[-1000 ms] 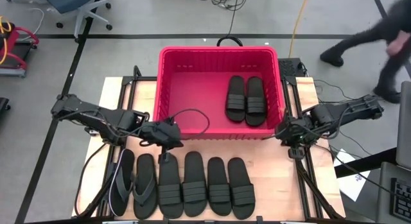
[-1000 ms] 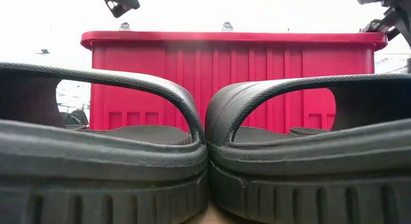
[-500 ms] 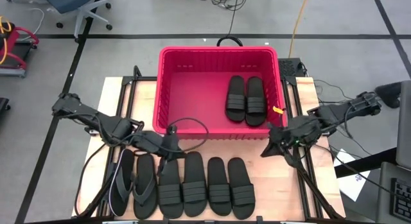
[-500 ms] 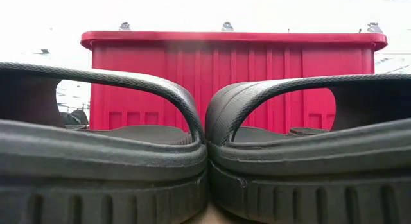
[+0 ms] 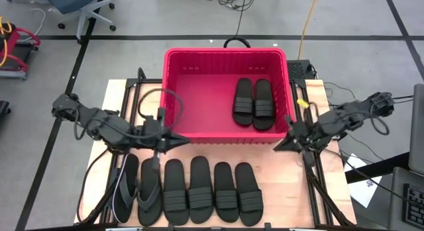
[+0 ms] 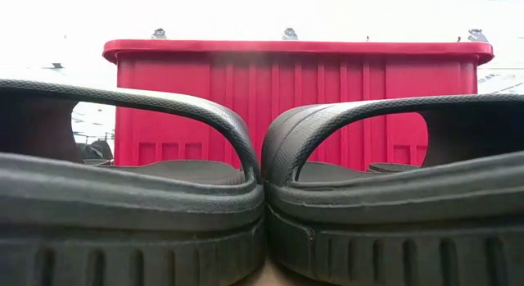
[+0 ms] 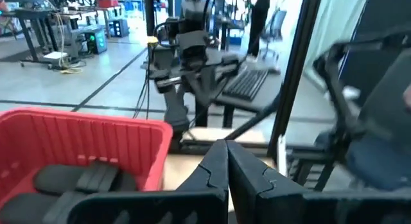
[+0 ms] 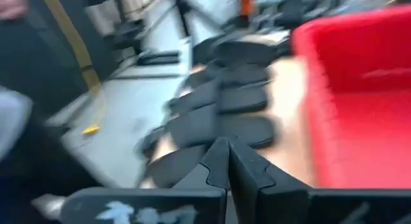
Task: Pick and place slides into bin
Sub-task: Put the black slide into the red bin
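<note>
The red bin [image 5: 225,52] stands at the table's far middle. Two black slides [image 5: 254,103] lie side by side on its floor, at its right. Two flip-flops [image 5: 138,188] and several slides [image 5: 211,191] lie in a row along the near edge, soles down. My left gripper [image 5: 184,142] is shut and empty, between the bin's near wall and the row's left part, pointing toward the table's right. My right gripper [image 5: 277,147] is shut and empty, off the bin's near right corner. Both also show shut in the wrist views [image 7: 226,153] [image 8: 225,150].
Two slides of the row [image 6: 262,196] fill the low view, with the bin's near wall [image 6: 295,97] behind them. Bare wooden table [image 5: 291,188] lies right of the row. A looped cable [image 5: 165,98] hangs over the bin's left wall. Black frame rails run along both table sides.
My left gripper has turned from pointing at the near edge to pointing toward the table's right, staying near the bin's near wall. My right gripper has risen, off the bin's corner. The person at the far right has left the view.
</note>
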`<action>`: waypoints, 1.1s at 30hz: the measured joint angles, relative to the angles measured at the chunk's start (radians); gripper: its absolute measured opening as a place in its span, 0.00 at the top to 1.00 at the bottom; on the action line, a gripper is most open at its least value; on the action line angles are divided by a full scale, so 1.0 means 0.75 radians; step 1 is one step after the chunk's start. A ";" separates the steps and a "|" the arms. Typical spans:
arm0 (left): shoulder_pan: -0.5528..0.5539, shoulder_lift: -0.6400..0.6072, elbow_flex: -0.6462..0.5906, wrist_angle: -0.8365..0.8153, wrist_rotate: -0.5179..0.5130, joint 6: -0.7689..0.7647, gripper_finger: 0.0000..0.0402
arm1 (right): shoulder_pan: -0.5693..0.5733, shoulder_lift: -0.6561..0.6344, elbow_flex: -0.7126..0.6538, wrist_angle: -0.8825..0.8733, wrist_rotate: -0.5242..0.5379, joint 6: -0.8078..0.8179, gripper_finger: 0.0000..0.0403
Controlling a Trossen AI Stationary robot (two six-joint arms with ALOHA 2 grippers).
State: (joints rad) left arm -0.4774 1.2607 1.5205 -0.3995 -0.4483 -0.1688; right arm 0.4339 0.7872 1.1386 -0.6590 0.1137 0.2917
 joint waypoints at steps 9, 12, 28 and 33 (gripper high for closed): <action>0.031 0.166 0.007 0.094 0.156 -0.161 1.00 | -0.002 -0.100 0.036 -0.035 0.325 -0.106 1.00; 0.054 0.232 0.006 0.153 0.243 -0.215 1.00 | -0.002 -0.123 0.036 -0.054 0.357 -0.044 1.00; 0.155 0.459 0.007 0.550 0.677 -0.373 0.99 | -0.021 -0.115 0.036 -0.068 0.438 0.108 0.99; 0.154 0.591 0.007 0.593 0.680 -0.509 0.98 | -0.021 -0.115 0.036 -0.139 0.226 0.109 0.94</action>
State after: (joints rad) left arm -0.3618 1.7043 1.5261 0.0450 0.0614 -0.5507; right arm 0.4183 0.7006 1.1660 -0.7633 0.2831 0.3732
